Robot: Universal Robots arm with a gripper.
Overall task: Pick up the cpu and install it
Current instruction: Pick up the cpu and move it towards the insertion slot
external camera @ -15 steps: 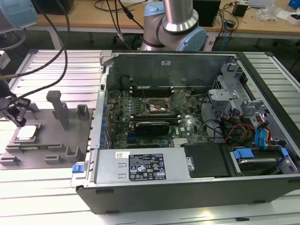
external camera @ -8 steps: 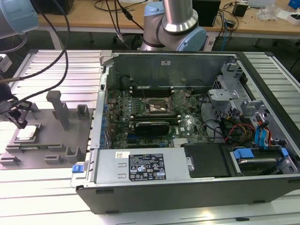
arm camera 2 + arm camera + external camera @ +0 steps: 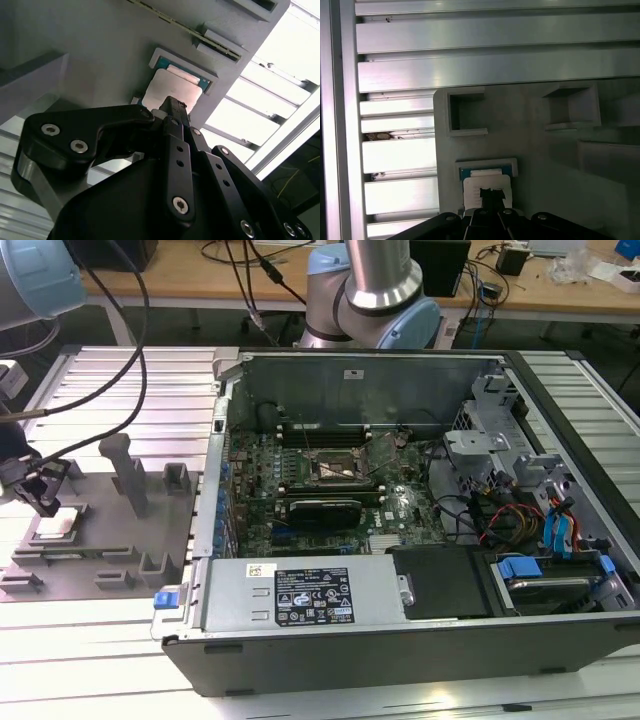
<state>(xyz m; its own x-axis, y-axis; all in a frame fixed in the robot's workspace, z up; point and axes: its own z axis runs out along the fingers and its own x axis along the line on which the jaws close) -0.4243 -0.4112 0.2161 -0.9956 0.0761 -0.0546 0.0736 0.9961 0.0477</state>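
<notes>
- The cpu (image 3: 58,524) is lying flat in a shallow pocket of the grey holder plate (image 3: 120,540), at about 9 o'clock from the open computer case (image 3: 400,635) in the exterior view; the socket (image 3: 335,468) is sitting well apart, inside that case.
- The gripper (image 3: 45,498) is hanging right over the cpu; in the second wrist view its fingers (image 3: 176,130) are pressing together into 1 narrow tip, clamping nothing; whether the tip is touching the metal top, I cannot tell.
- The cpu is probably handling as light, stiff and thin; its smooth top is looking slippery, its underside is likely fragile; gripping 2 opposite edges is seeming safest.
</notes>
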